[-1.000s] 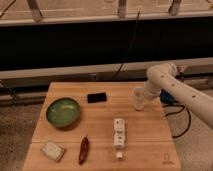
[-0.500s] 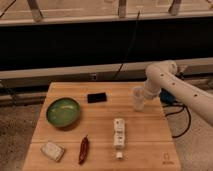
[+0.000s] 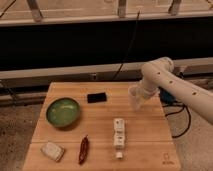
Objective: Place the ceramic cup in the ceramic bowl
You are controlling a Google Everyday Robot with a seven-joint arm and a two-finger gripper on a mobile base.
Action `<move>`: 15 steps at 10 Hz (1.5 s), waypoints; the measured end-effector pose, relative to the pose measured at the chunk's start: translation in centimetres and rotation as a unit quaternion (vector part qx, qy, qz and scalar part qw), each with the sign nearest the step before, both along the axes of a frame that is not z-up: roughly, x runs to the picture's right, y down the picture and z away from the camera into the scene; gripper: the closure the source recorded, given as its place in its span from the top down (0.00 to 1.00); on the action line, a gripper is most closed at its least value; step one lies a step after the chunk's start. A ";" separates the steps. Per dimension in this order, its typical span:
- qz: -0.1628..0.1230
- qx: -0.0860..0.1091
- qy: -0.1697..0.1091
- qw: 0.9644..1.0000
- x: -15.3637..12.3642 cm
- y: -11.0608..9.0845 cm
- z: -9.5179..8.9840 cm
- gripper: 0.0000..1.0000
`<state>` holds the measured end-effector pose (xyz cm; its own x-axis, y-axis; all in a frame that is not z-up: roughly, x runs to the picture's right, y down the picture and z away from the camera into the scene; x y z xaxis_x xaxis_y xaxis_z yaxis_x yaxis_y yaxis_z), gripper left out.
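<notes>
Camera view: gripper clenched on ceramic cup at right side of table, well apart from ceramic bowl. Risk: cup slipping in transit; hard release chipping bowl.

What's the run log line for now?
tool: shut on small white ceramic cup | glossy green ceramic bowl: empty, left of tool | cup not yet placed
</notes>
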<state>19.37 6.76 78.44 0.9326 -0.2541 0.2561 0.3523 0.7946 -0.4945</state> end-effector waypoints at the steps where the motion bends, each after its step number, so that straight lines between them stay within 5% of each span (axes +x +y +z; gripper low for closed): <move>1: -0.004 -0.001 -0.002 1.000 -0.3 -0.1 -0.3 0.02; 8: -0.064 0.004 -0.026 0.998 -7.1 -1.2 -2.6 0.02; 11: -0.100 0.006 -0.048 0.994 -12.3 -1.4 -3.7 0.02; 15: -0.138 0.006 -0.067 0.988 -15.8 -1.2 -5.1 0.02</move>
